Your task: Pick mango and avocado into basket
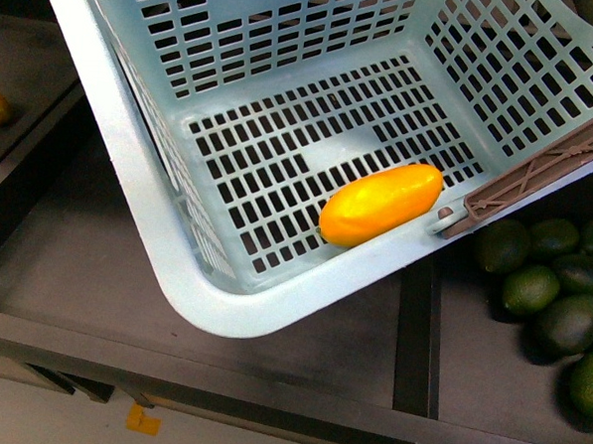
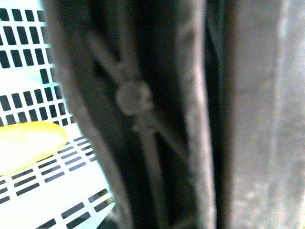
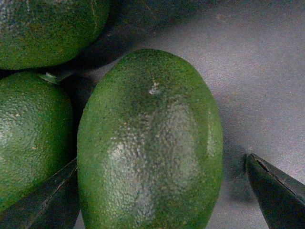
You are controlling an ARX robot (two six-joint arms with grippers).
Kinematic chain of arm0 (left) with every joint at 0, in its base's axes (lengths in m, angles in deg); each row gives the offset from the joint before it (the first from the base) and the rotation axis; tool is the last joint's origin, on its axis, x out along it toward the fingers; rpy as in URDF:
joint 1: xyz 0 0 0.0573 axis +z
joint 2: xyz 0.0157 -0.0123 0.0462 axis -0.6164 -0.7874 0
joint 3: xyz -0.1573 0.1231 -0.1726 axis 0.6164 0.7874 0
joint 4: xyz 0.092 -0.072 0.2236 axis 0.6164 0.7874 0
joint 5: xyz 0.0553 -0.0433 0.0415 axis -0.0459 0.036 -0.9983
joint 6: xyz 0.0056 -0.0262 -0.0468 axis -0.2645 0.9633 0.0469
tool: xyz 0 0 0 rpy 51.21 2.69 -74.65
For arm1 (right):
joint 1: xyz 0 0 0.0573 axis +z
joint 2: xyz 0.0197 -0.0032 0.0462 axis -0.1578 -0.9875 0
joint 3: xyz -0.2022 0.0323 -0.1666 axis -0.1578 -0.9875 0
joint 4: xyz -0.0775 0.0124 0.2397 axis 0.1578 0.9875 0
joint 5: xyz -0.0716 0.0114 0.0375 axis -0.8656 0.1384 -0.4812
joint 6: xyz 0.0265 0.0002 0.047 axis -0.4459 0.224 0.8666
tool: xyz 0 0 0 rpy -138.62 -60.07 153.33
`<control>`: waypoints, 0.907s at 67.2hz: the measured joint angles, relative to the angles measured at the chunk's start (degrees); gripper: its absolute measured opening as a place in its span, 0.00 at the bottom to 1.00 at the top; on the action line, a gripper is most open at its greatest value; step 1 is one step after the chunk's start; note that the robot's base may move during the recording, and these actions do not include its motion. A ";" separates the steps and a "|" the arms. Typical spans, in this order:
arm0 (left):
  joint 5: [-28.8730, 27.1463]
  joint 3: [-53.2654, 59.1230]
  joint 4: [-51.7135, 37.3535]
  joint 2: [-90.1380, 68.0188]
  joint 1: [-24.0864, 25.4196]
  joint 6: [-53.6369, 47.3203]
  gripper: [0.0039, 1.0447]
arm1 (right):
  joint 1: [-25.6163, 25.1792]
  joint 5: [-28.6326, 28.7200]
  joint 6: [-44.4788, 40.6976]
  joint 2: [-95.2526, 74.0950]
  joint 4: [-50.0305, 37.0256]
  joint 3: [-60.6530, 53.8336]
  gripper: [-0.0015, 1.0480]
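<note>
Already the mango (image 1: 381,204) is in the basket (image 1: 222,313). It lies on its side on the slotted floor, right against the near wall, close to where the brown handle (image 1: 538,170) joins on. So that half of the job looks done to me.

The avocado (image 3: 150,143) is not in yet. It lies on the dark counter (image 3: 267,71), snug beside another green one, with a third close by. The right claw (image 3: 162,198) is open around it. One dark finger (image 3: 45,202) is on one side of the fruit and the other finger is on the other side, with a gap there, so I do not think it is squeezing.

From the front I see the bunch of avocados (image 1: 551,295) just past the basket's corner, on the right. No arm shows in that view.

The left wrist picture is very blurry. I can see the handle up close and the mango bright beside it. The left claw I cannot make out, so I cannot tell if it is open or closed.

What is left, I think: close on the avocado, lift it, and put it in next to the mango.
</note>
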 joint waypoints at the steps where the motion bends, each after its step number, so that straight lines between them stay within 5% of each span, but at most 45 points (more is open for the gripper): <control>1: 0.00 0.00 0.00 0.00 0.00 0.00 0.13 | 0.00 0.00 0.02 -0.04 0.00 0.07 0.92; 26: -0.02 0.00 0.00 0.00 0.00 0.00 0.13 | -0.31 -0.96 0.39 -1.16 -0.46 1.57 0.91; 48: 0.00 0.00 0.00 0.00 0.00 0.00 0.13 | -1.22 -1.42 0.92 -1.22 -0.44 1.79 0.54; 61: 0.07 0.00 0.00 0.00 0.00 0.02 0.13 | -2.49 0.26 1.33 -0.22 0.02 1.07 0.50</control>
